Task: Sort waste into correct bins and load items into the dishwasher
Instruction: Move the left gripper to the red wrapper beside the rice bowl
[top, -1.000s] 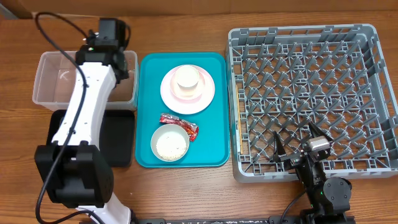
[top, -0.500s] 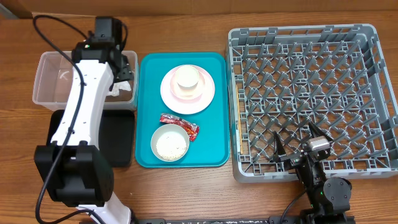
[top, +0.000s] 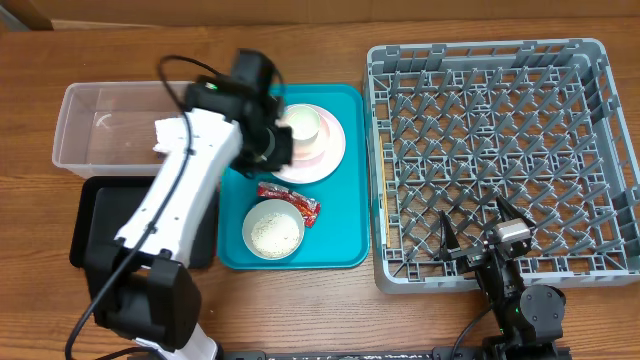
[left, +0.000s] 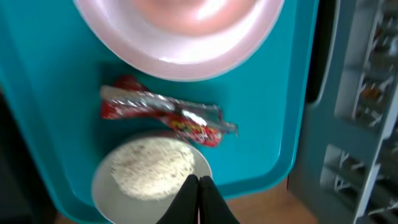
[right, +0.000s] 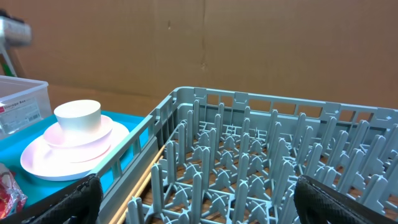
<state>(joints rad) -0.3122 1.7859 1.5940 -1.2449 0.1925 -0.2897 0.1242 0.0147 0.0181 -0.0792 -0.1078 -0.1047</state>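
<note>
My left gripper (top: 277, 150) hangs over the teal tray, shut and empty; its closed fingertips (left: 199, 198) show above the grey-green bowl (left: 149, 177) holding rice grains (top: 273, 232). The red foil wrapper (left: 163, 116) lies between that bowl and the pink plate (left: 180, 37), and also shows in the overhead view (top: 289, 200). A white cup (top: 303, 122) sits in a white-pink bowl (right: 78, 134) on the plate (top: 330, 150). The crumpled napkin (top: 168, 136) lies in the clear tub (top: 100, 120). My right gripper (right: 205, 199) is open over the front edge of the dish rack (top: 500, 150).
The black tray (top: 92, 225) lies in front of the clear tub, partly under my left arm. The teal tray (top: 235, 180) sits between the bins and the rack. My right gripper (top: 478, 246) sits at the rack's front edge, near the table's front.
My left arm has swung right from the clear tub to over the teal tray. The napkin stays in the tub. The right arm has not moved.
</note>
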